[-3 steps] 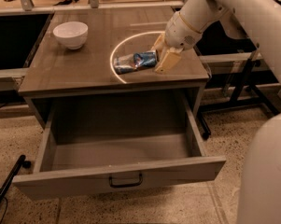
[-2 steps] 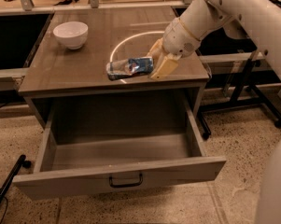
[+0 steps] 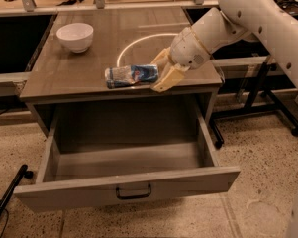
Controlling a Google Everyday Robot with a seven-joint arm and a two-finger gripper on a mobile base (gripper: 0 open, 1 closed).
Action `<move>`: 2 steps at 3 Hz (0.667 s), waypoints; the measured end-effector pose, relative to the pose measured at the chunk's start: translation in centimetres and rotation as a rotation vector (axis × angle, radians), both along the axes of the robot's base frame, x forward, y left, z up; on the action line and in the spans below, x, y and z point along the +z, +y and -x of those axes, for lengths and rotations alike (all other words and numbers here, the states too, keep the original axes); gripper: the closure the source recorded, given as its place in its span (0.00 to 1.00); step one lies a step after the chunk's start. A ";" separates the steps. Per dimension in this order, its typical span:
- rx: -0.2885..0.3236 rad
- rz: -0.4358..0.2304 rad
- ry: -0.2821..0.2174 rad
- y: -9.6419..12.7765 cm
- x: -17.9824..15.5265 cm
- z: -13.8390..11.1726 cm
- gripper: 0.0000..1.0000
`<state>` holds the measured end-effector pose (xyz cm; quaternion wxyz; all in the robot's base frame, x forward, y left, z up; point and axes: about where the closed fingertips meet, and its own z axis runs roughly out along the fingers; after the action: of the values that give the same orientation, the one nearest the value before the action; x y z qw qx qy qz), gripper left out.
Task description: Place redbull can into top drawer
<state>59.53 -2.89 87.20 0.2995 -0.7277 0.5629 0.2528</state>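
Observation:
The redbull can (image 3: pixel 130 76), silver with blue panels, is held on its side over the front part of the cabinet top. My gripper (image 3: pixel 160 71) is shut on its right end, with the pale fingers (image 3: pixel 167 77) above and below the can. The white arm reaches in from the upper right. The top drawer (image 3: pixel 126 188) is pulled wide open below, its inside bare, with a dark handle (image 3: pixel 133 192) at the centre of its front panel. The can hangs just behind the drawer opening.
A white bowl (image 3: pixel 74 35) stands at the back left of the cabinet top (image 3: pixel 64 78). A white ring mark (image 3: pixel 138 41) lies on the top. Black stand legs (image 3: pixel 267 103) are on the floor to the right, and a dark leg (image 3: pixel 7 197) at the lower left.
My gripper has carried the can leftward and toward the front edge of the cabinet top, away from the ring mark.

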 end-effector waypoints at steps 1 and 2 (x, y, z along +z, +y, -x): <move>-0.008 -0.005 0.017 0.4 -1.1 1.4 1.00; -0.029 0.009 0.056 0.9 -3.2 4.1 1.00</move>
<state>55.39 -1.99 83.97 0.2842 -0.7134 0.5826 0.2662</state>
